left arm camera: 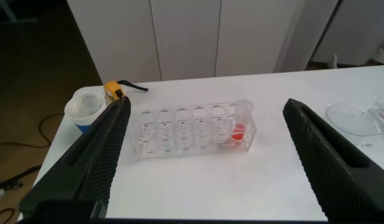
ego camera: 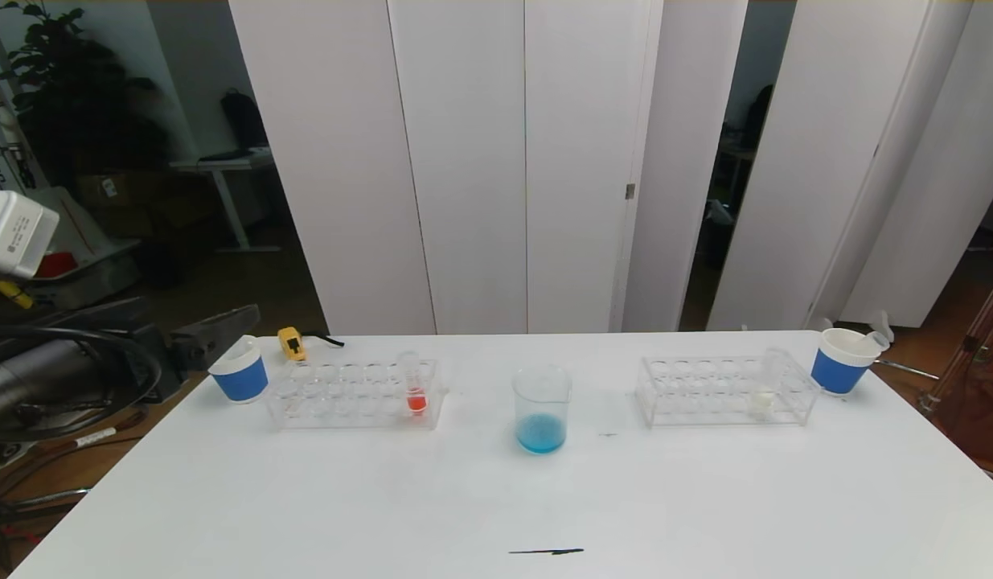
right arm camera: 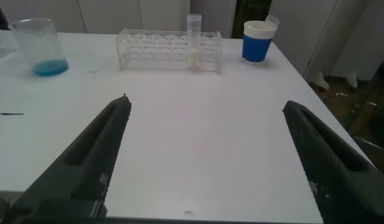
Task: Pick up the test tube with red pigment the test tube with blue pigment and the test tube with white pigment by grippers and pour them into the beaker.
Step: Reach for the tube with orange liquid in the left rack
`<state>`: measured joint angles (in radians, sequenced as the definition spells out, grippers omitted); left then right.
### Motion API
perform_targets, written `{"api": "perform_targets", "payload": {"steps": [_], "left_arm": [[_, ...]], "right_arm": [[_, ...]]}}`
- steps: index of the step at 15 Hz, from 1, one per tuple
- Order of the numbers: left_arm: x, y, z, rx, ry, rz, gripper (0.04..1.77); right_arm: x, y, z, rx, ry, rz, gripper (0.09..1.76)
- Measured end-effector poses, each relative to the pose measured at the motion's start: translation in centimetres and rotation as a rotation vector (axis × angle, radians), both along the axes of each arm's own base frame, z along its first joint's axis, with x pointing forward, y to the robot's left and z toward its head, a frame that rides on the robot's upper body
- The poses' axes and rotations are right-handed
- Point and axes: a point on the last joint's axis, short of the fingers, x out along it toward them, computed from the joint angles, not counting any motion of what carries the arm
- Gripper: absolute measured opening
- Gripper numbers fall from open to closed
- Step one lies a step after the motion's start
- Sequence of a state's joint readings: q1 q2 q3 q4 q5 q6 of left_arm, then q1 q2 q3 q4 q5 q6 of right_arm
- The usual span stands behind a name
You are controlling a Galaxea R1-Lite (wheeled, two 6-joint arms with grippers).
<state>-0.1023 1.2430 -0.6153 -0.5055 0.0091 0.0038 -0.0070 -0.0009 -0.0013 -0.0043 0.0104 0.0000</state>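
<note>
Here, beaker (ego camera: 541,410) mid-table; left hand (left arm camera: 204,155) wide off left edge; right hand (right arm camera: 204,155) wide.

Two racks (ego camera: 356,394) (ego camera: 725,392), two tubes (ego camera: 416,384) (ego camera: 761,386), two cups (ego camera: 240,370) (ego camera: 842,361), one beaker (ego camera: 541,408).

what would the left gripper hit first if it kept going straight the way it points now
Probably the left rack: it lies centred between the open left gripper's fingers, with the red tube at its right end. Depth is hard to judge.
</note>
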Motion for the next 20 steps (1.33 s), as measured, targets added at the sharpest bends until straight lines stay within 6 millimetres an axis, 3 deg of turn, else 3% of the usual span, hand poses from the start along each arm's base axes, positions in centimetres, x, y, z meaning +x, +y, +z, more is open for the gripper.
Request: {"api": "perform_targets", "payload": {"steps": [6,16,20], "left_arm": [[2.3,-2.5,-4.9,-0.092,0.078,-0.084,1.75],[5.2,-7.2,-9.7,-0.121,0.149,-0.073,1.75],[6.5,-8.1,-11.2,-0.122,0.164,-0.074,1.75]], "right_arm": [[0.0,0.0,0.0,0.000,0.000,-0.001,1.75],[0.0,0.0,0.0,0.000,0.000,0.000,1.75],[0.0,0.0,0.0,0.000,0.000,-0.001,1.75]]}}
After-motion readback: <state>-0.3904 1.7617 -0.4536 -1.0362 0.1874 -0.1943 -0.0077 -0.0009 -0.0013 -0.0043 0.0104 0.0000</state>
